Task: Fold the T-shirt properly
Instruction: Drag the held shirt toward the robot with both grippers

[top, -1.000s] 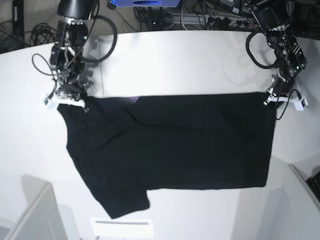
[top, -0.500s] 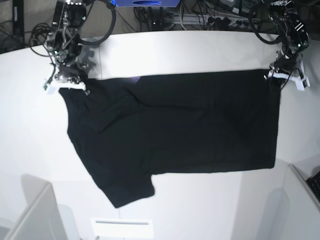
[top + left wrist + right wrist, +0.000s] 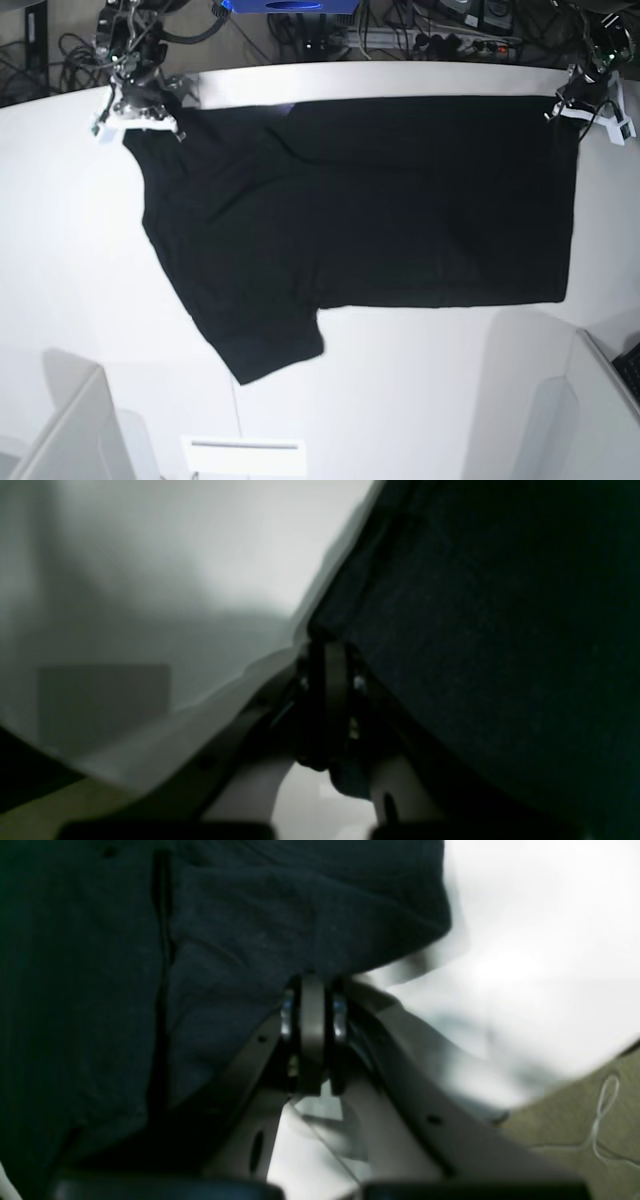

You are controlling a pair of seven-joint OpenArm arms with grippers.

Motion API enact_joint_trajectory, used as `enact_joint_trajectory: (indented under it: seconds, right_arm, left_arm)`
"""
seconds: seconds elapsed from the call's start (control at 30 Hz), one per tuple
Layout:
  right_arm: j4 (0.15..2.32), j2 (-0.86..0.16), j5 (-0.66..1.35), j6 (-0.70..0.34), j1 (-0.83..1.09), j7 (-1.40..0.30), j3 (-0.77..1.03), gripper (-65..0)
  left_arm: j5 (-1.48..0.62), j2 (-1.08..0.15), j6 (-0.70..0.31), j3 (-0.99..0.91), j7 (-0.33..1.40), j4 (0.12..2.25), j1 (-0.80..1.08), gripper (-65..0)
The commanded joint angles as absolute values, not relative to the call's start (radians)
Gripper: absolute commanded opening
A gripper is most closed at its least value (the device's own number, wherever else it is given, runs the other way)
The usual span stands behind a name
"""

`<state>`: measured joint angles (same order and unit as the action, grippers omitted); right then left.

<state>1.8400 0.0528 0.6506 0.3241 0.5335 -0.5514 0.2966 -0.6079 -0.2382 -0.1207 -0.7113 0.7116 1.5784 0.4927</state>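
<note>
The black T-shirt [image 3: 360, 200] hangs stretched between both grippers above the white table [image 3: 420, 400], its plain side toward the base camera and one sleeve drooping at the lower left. On the right of the base view, my left gripper [image 3: 572, 108] is shut on the top corner of the T-shirt. On the left of that view, my right gripper [image 3: 140, 112] is shut on the opposite top corner. Up close, the left gripper [image 3: 327, 645] pinches the dark T-shirt [image 3: 490, 630]. The right gripper [image 3: 312, 985] likewise clamps a fold of the T-shirt [image 3: 225, 915].
Cables and a power strip [image 3: 460, 40] lie behind the table's far edge. A grey partition [image 3: 70, 430] stands at the lower left and another [image 3: 590, 410] at the lower right. A white paper [image 3: 245, 455] rests near the front edge.
Both arms have carried the T-shirt's top edge up and toward the far side of the table. The hanging cloth and its sleeve have risen with it. Both grips are unchanged.
</note>
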Motion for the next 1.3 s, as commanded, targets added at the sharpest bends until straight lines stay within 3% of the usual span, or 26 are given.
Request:
enact_joint_trajectory:
  seconds: [0.0, 0.83, 0.87, 0.93, 1.03, 1.27]
  right_arm:
    - [1.868, 0.048, 0.645, 0.321, 0.550, -0.532, 0.300, -65.0]
    - [1.894, 0.048, 0.647, 0.321, 0.642, -0.532, 0.298, -65.0]
    - [1.894, 0.048, 0.647, 0.321, 0.642, -0.532, 0.298, -62.4]
    - [1.896, 0.048, 0.647, 0.321, 0.642, -0.532, 0.298, -50.3]
    - [1.896, 0.048, 0.647, 0.321, 0.644, -0.527, 0.302, -38.0]
    - [1.975, 0.048, 0.647, 0.321, 0.676, -0.522, 0.306, -36.2]
  left_arm:
    - [-0.598, -0.251, -0.113, -0.720, 0.708, 1.592, 0.507, -65.0]
    - [-0.601, -0.252, -0.114, -0.742, 0.708, 1.592, 0.555, -65.0]
    - [-0.601, -0.252, -0.114, -0.756, 0.708, 1.592, 0.556, -65.0]
    - [-0.601, -0.251, -0.114, -0.786, 0.708, 1.592, 0.556, -64.5]
    - [-0.601, -0.251, -0.116, -0.826, 0.708, 1.592, 0.558, -45.9]
    - [-0.602, -0.252, -0.116, -0.831, 0.708, 1.596, 0.553, -5.6]
